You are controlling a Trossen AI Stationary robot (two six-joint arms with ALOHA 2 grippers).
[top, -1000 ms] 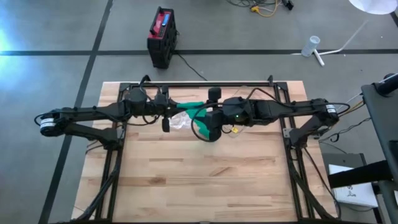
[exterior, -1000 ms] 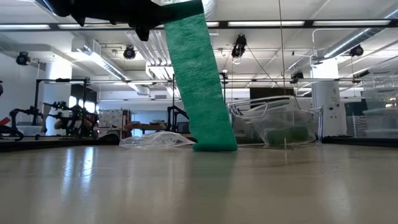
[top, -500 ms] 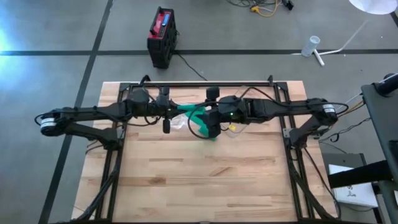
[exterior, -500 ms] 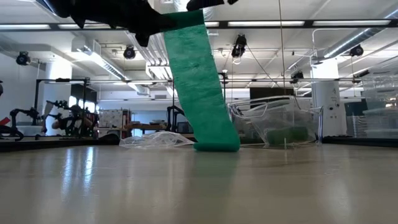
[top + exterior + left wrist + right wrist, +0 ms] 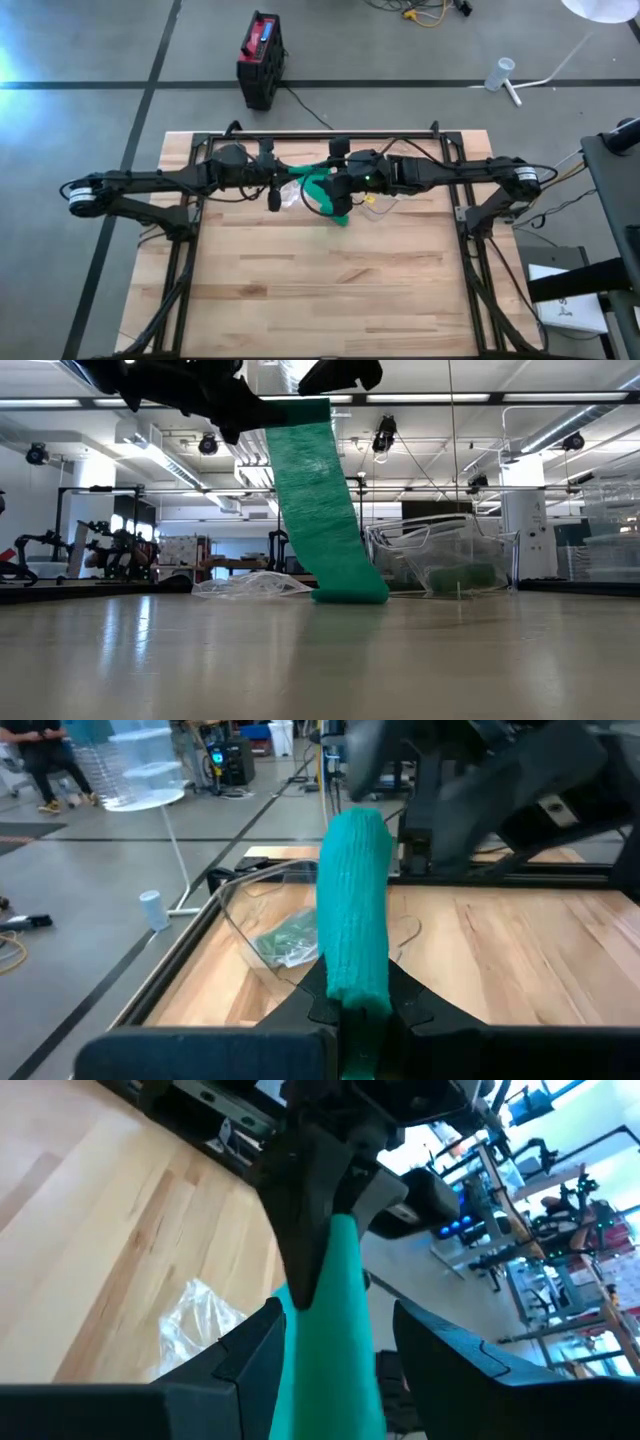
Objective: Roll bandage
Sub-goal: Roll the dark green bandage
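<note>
so the green bandage (image 5: 322, 510) is held up off the tabletop (image 5: 330, 290) as a hanging strip, lower end resting on the wood near 12 o'clock of centre, probably kept taut so it can be wound up neatly

left claw (image 5: 358, 1020) is pinched fully shut on the top end of the strip, seen clamped between its fingers in the left wrist view

right claw (image 5: 330, 1330) is set part open with the strip passing between its fingers; whether it's actually gripped can't be told

crumpled clear plastic wrapper (image 5: 248, 586) is left lying behind the strip, around 11 o'clock

no readable labels or writing anywhere
</note>
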